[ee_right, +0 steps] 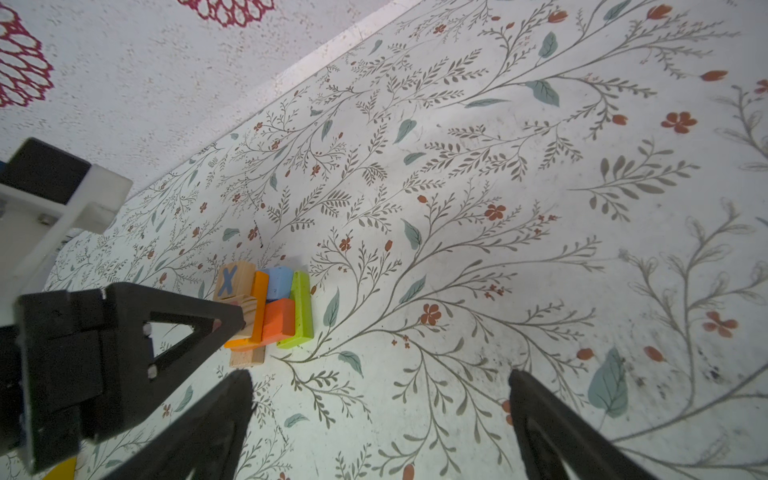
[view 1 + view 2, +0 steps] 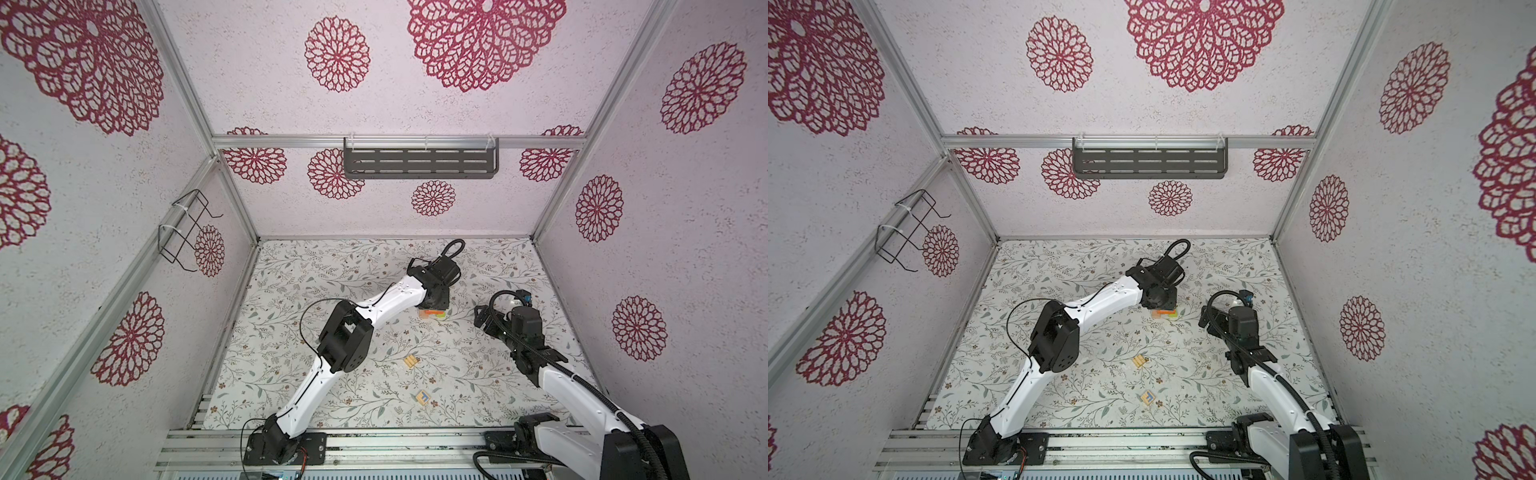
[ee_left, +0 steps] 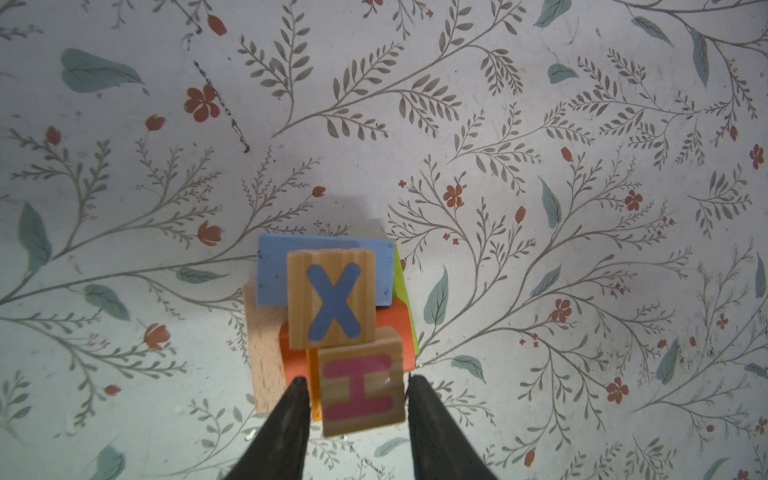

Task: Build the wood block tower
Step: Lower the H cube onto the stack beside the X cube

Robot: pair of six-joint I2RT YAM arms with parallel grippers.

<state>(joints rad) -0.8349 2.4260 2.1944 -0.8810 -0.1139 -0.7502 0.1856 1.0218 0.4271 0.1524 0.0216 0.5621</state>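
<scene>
Toward the back of the floral surface (image 2: 316,266), the small multicoloured tower of wooden blocks (image 2: 433,313) is standing under the left hand (image 3: 355,380), whose slightly parted fingers (image 3: 291,415) are flanking its top pink-H wooden cube (image 3: 362,386) without gripping. The right hand (image 1: 380,376) is hovering nearby, wide open and empty.
</scene>
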